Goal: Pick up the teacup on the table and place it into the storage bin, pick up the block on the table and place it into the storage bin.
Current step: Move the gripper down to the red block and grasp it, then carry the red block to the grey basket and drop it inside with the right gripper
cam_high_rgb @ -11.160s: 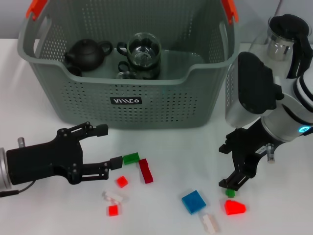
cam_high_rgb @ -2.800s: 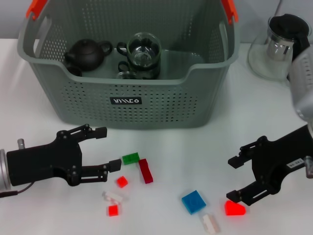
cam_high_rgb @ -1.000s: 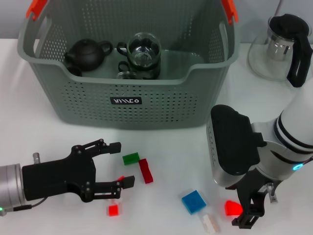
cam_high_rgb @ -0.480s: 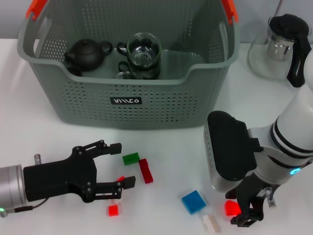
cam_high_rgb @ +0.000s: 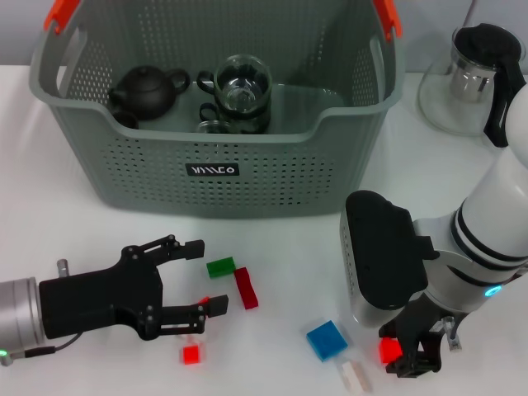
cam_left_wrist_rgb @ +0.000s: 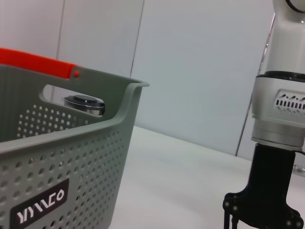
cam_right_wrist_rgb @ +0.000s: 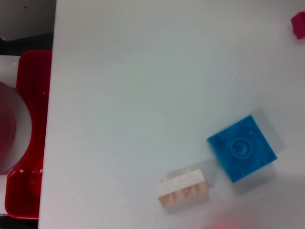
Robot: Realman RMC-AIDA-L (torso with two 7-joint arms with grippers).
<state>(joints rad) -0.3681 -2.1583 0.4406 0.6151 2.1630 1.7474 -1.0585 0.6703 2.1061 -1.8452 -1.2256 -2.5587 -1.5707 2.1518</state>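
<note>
Red block (cam_high_rgb: 389,350) sits between the right hand's (cam_high_rgb: 404,356) spread fingers, on the surface; left hand (cam_high_rgb: 196,279) spread, farther off.

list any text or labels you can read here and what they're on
"YIMCO", or close to it: stylised white letters on a small black label on the front wall of the storage bin; the same label shows in the left wrist view. The exact letters are hard to make out.
No other text is readable: the blocks, the teapots and both arms show none.
</note>
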